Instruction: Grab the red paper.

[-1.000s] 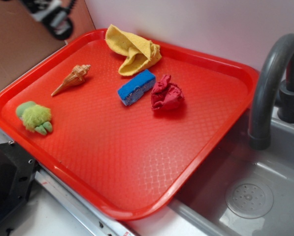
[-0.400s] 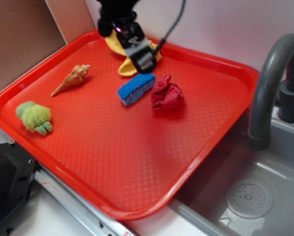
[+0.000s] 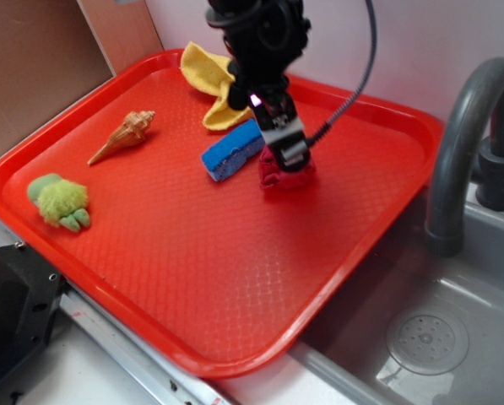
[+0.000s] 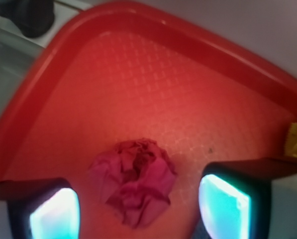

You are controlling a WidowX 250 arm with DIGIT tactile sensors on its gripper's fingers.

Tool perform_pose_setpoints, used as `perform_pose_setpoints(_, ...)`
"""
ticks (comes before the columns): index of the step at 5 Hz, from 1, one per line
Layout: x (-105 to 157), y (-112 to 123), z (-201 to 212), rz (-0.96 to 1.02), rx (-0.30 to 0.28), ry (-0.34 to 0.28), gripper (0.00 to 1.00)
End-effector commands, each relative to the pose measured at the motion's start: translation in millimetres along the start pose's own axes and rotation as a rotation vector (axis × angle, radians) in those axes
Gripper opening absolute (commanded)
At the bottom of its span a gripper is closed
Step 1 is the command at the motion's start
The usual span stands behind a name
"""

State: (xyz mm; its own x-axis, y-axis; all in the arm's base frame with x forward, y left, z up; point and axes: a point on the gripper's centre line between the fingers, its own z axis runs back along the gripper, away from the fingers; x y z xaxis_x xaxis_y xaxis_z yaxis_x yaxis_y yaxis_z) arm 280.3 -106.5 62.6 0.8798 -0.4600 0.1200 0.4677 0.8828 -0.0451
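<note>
The small dark crimson wad of crumpled paper [image 4: 136, 179] lies on the large bright red plastic tray [image 3: 192, 278], right of its middle and toward the far side, just right of the blue rectangular sponge [image 3: 232, 150]. The black gripper [image 3: 289, 159] hangs directly over the wad in the exterior view, hiding most of it; only the lower red edge shows under the fingers. The wrist view settles the relation that matters: the wad sits between the two glowing fingertips [image 4: 53, 216], with red tray floor showing on each side, so the claw is spread and straddles the paper without pinching it. The wad is roughly round with no clear long axis, perhaps a touch taller than wide from the wrist, so the closing line looks fine as it stands. How far the tips are above the tray I cannot tell; a little more descent may be wanted before closing. The yellow cloth [image 3: 208, 74] lies well clear behind
</note>
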Motion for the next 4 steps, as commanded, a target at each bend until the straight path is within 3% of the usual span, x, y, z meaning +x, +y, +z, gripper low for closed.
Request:
perform_pose_setpoints(1, 7, -13, -20, -0.058, -0.035, 0.019, 1.00)
perform_pose_setpoints(2, 3, -15, -34, -0.046, -0.043, 0.061, 1.00)
perform_pose_setpoints(3, -1, -12, -42, -0.030, -0.023, 0.109, 0.00)
perform_pose_setpoints(4, -2, -12, -43, -0.029, -0.020, 0.114, 0.00)
